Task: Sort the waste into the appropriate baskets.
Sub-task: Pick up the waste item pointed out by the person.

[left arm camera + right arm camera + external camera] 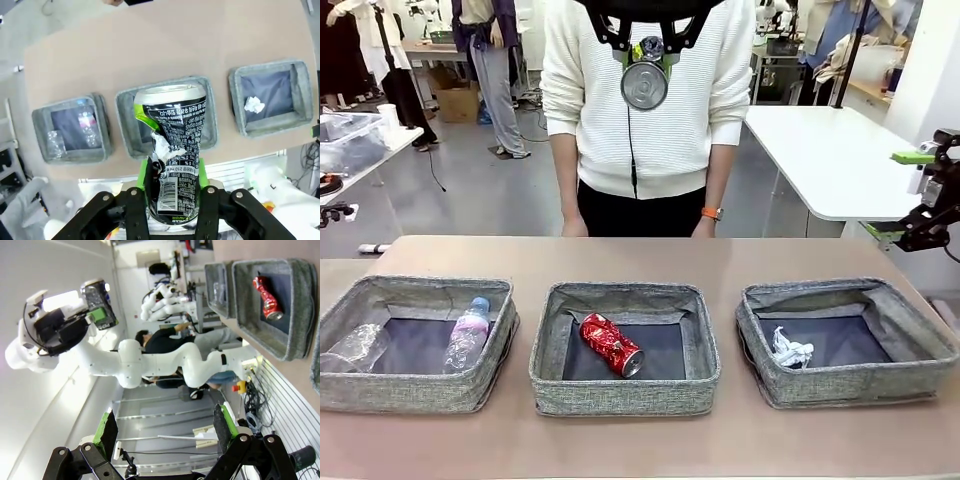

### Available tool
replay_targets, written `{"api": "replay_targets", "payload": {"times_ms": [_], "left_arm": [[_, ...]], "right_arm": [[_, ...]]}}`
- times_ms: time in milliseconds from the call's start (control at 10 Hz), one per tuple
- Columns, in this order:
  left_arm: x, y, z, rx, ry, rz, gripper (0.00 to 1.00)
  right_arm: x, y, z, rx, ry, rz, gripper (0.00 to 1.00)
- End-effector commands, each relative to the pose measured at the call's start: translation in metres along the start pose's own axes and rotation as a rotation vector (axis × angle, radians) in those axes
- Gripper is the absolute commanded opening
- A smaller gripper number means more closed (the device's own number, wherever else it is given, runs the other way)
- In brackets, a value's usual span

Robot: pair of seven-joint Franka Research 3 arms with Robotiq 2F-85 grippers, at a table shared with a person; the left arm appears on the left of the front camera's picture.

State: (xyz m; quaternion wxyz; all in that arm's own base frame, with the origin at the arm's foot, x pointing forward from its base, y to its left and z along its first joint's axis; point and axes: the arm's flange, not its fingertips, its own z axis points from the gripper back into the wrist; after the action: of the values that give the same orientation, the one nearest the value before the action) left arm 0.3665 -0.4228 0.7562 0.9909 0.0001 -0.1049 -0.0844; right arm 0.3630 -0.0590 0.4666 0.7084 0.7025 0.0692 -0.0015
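Note:
My left gripper (648,48) hangs high over the table's middle, shut on a dark printed can (645,85) whose silver end faces the front camera. In the left wrist view the dented can (172,150) sits between the green pads (145,176), above the middle basket (125,107). That middle basket (620,398) holds a dented red can (611,344). A clear blue-capped (468,333) bottle and a clear plastic cup lie in the left basket (410,392). The right basket (850,385) holds a white paper wad (790,350). My right gripper (900,195) stands open and empty at the right edge.
A person in a white sweater stands at the far edge, hands (705,226) low by the table. A white table (830,150) stands behind on the right. Bare tabletop (640,258) runs between the baskets and the person.

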Motion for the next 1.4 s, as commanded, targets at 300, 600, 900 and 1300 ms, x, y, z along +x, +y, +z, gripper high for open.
{"api": "replay_targets", "payload": {"times_ms": [300, 600, 900, 1300], "left_arm": [[0.000, 0.005, -0.005, 0.053, 0.075, -0.022, 0.41], [-0.002, 0.014, 0.032, 0.029, 0.061, 0.012, 0.41], [-0.011, 0.019, 0.020, 0.037, 0.059, 0.012, 0.41], [-0.011, 0.019, 0.020, 0.037, 0.059, 0.012, 0.41]], "right_arm": [[-0.001, 0.001, -0.002, -0.002, -0.006, 0.007, 1.00], [-0.001, 0.001, -0.002, -0.002, -0.006, 0.007, 1.00], [-0.001, 0.001, -0.002, -0.002, -0.006, 0.007, 1.00], [-0.001, 0.001, -0.002, -0.002, -0.006, 0.007, 1.00]]}}
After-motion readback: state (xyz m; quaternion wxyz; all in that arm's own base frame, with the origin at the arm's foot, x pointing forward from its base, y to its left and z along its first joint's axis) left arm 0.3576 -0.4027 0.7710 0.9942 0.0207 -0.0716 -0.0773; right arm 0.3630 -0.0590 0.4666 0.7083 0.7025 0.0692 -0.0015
